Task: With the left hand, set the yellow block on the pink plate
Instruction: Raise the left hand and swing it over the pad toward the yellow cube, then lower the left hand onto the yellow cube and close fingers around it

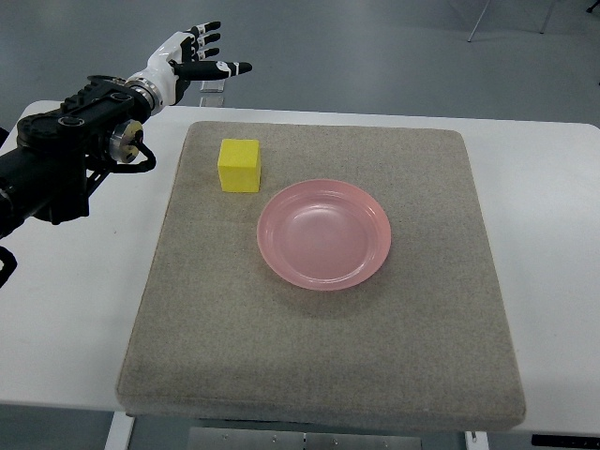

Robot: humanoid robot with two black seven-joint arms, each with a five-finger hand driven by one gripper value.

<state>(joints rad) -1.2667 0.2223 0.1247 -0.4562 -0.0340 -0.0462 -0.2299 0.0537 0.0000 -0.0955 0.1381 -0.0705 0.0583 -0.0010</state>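
Black jointed arm [66,150]; white, black-tipped left hand [192,58].

White table [553,234], rounded corners, grey floor [375,47] beyond its far edge. Lying directly on it: one grey-brown mat [319,366], roughly square, covering most of the middle and reaching the near edge. Bare white tabletop shows as strips to the left, right and far side of the mat.
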